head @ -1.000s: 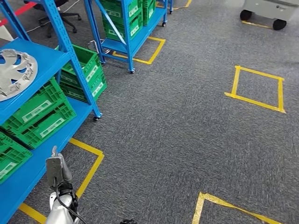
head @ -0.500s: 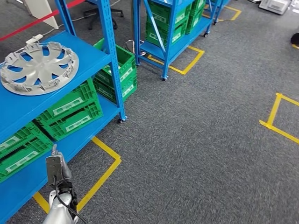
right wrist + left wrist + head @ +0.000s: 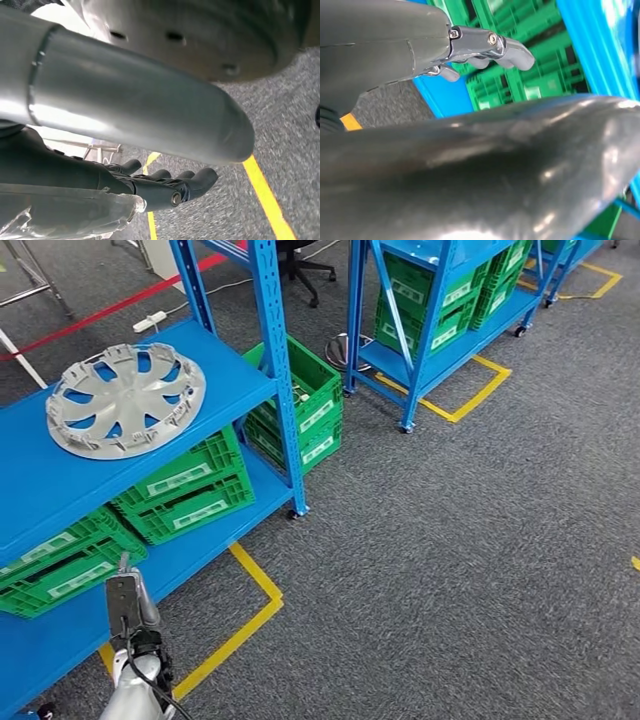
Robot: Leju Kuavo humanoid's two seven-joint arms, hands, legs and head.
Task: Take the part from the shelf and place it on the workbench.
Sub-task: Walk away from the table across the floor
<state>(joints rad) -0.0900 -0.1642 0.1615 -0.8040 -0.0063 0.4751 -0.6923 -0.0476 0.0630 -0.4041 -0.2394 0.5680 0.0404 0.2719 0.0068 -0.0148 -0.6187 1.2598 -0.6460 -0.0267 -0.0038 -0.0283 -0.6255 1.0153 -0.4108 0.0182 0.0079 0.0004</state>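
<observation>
On the far left of the head view, a blue shelf unit [image 3: 226, 375] carries the part, a silver wheel cover [image 3: 125, 398], lying flat on its upper board and well apart from both hands; beneath that board green crates [image 3: 185, 485] sit on the lower level, with more of them [image 3: 56, 565] further left; below these, at the bottom edge, the left arm [image 3: 132, 660] comes up beside the lower board, near yellow floor tape [image 3: 234, 635]; in the left wrist view the left hand [image 3: 486, 47] hangs with its fingers [image 3: 512, 52] slightly curled and holding nothing, the green crates behind them; to the right of the shelf post another green crate [image 3: 306, 405] rests on the grey carpet [image 3: 468, 560]; further right stands a second blue rack [image 3: 423, 330] loaded with green crates, framed by yellow tape; in the right wrist view the right hand [image 3: 166, 185] hangs over the carpet, its dark fingers [image 3: 200, 180] loosely extended, gripping nothing.
</observation>
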